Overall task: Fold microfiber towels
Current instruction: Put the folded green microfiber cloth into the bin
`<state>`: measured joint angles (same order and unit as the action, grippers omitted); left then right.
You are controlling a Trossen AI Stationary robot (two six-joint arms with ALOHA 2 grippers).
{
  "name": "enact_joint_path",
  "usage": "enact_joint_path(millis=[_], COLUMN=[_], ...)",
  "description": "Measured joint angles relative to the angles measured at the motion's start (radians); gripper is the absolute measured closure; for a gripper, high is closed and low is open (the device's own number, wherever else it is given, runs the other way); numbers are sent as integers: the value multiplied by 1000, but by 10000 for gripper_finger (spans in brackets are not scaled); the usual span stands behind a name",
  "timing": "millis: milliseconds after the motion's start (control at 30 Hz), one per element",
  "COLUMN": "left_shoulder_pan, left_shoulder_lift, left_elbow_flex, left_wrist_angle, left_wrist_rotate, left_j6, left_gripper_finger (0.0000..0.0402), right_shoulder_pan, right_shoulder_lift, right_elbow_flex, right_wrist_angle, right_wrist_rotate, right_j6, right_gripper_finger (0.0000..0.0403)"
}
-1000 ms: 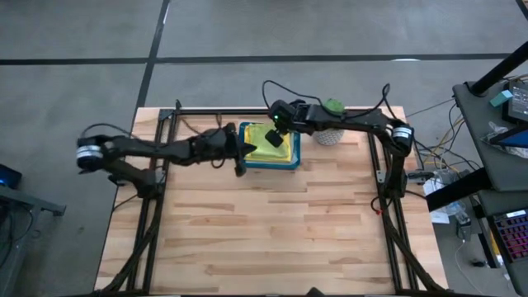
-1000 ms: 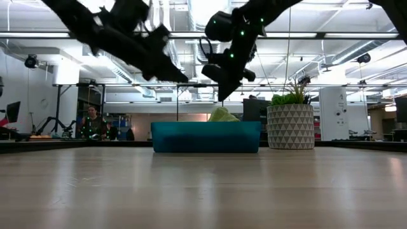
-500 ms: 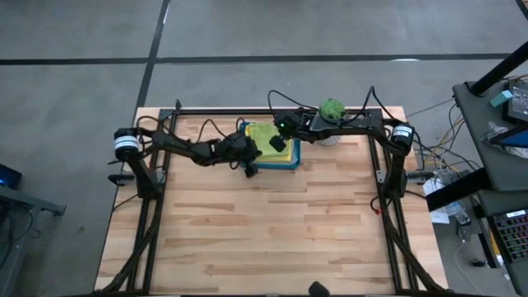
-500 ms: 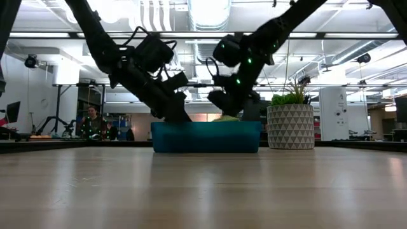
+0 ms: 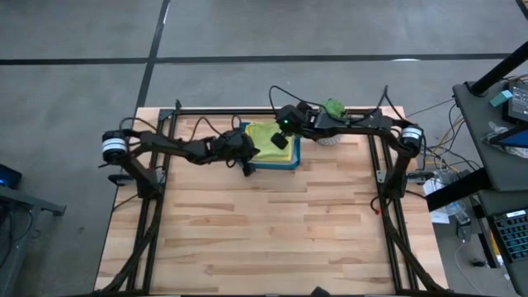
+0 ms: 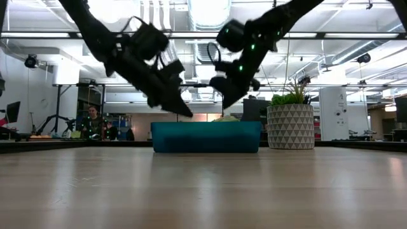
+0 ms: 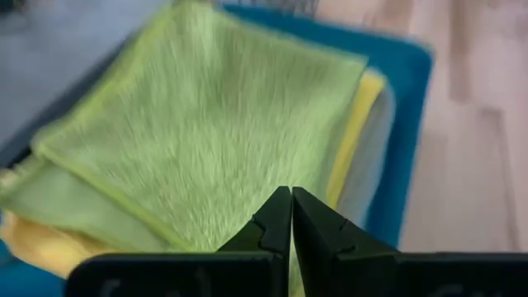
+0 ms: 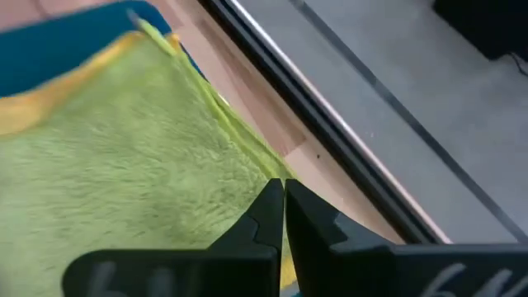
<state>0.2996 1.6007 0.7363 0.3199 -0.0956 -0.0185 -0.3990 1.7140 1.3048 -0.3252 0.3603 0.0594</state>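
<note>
1. The lime green towel (image 7: pixel 190 140) lies on top of a stack of towels inside the teal tray (image 5: pixel 293 158), which sits near the far edge of the wooden table (image 5: pixel 272 223).
2. Under it, a yellow towel (image 7: pixel 356 124) peeks out along one edge, with a pale grey towel (image 7: pixel 373 165) just below that.
3. In the right wrist view, the green cloth reaches past the tray's edge toward the table's rim, with a yellow edge (image 8: pixel 33 111) showing beside it.
4. The left gripper (image 7: pixel 291 216) has its fingers clenched together, tips touching, right above the green towel; whether any fabric is pinched I cannot tell.
5. The right gripper (image 8: pixel 275 205) is likewise clenched tight, its tips at the edge of the green towel, and a grasp cannot be confirmed.
6. From above, the left arm comes in from the left side of the tray and the right arm from the right, both meeting over the tray.
7. A potted plant (image 6: pixel 290 124) stands just beside the tray, on its right.
8. Across the room, a person (image 6: pixel 92 122) sits far behind the table.
</note>
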Motion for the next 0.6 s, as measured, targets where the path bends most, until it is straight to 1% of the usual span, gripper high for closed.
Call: enact_joint_path(millis=[67,133,267,333,467,600], left_shoulder_pan=[0,2,11,16,19,20], left_shoulder_lift=[-35,-53,-53,-39,7,45], left_elbow_flex=[-3,-3,0,-1,-2,0], left_wrist_angle=[4,7,17,13,11,12], left_wrist_rotate=[-1,-17,-28,-40,-42,-42], left_j6=[14,38,75,77,76,50], left_gripper_finger=[402,402,402,402,402,402], right_shoulder_pan=[13,26,51,67,98,100], right_shoulder_lift=[-31,-62,-91,-89,-65,-45], right_elbow_flex=[0,-1,-20,-39,-114,-193], right_wrist_angle=[-21,-44,-36,-29,25,58], right_wrist_rotate=[-1,-34,-193,-246,-259,-257], right_j6=[2,8,34,53,92,154], right_gripper_finger=[394,394,394,394,394,394])
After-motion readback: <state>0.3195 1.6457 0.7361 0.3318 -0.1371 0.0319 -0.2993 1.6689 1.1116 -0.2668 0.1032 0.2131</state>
